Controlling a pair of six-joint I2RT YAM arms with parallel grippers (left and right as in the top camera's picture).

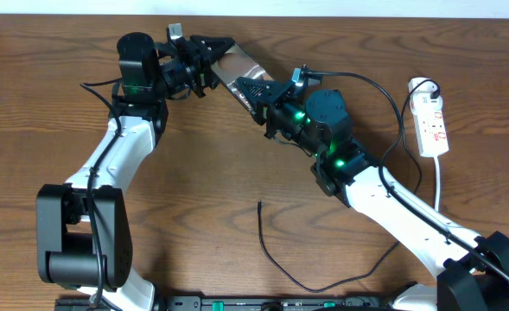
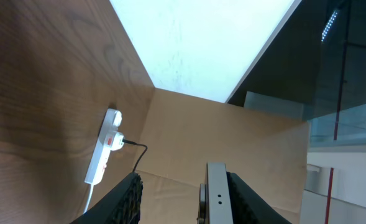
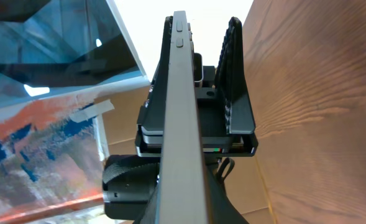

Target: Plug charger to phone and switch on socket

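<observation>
A wood-grain table (image 1: 202, 173) meets a cardboard sheet (image 2: 232, 137), with a bright white wall (image 2: 201, 43) and dark glass (image 2: 332, 68) beyond.

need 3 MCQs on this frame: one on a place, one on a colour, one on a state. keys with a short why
1. Where is the charger plug tip?
A) in the phone
B) loose on the table
C) on top of the socket

2. What colour is the socket's body?
A) black
B) blue
C) white

3. The right gripper is:
A) shut on the phone
B) open above the socket
C) shut on the charger

Key:
1. B, the tip lies on bare wood, apart from the phone.
2. C, it is a white strip with red marks.
3. A, its fingers are closed on one end of the phone.
</observation>
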